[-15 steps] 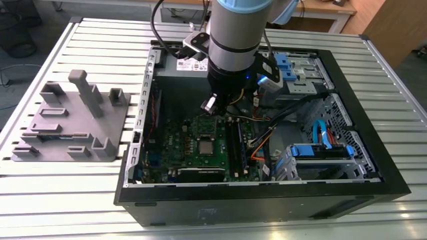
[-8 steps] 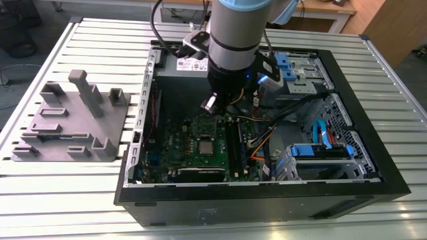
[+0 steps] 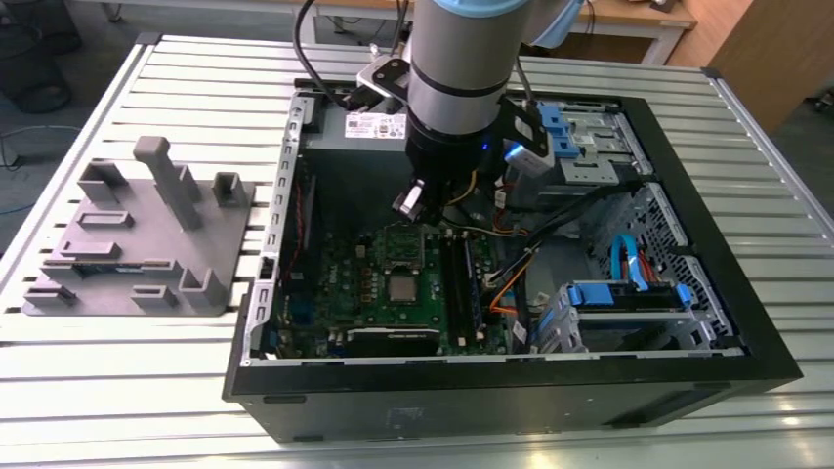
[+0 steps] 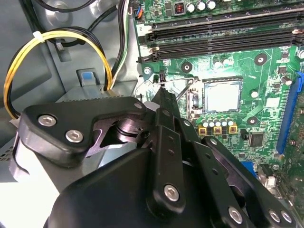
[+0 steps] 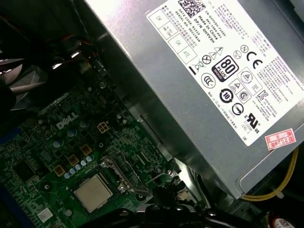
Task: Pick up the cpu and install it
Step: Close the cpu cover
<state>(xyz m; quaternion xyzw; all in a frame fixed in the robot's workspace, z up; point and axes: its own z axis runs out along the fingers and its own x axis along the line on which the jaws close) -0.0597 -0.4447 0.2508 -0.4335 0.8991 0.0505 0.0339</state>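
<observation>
The cpu [image 3: 402, 287] sits flat in its socket on the green motherboard [image 3: 358, 274] inside the open computer case [image 3: 729, 322], which lies on the slatted metal desk [image 3: 156, 381]. In the second wrist view the cpu [image 4: 222, 97] shows its silver top framed by the socket's metal bracket, and in the first wrist view the cpu [image 5: 93, 192] lies near the large grey power supply [image 5: 213, 85]. The pincer [image 3: 414, 207] hangs above the board, apart from the chip and carrying nothing; its black fingers [image 4: 167, 102] come to a pressed-together tip. A grey fixture block [image 3: 137, 239] stands on the desk at the exterior view's left.
</observation>
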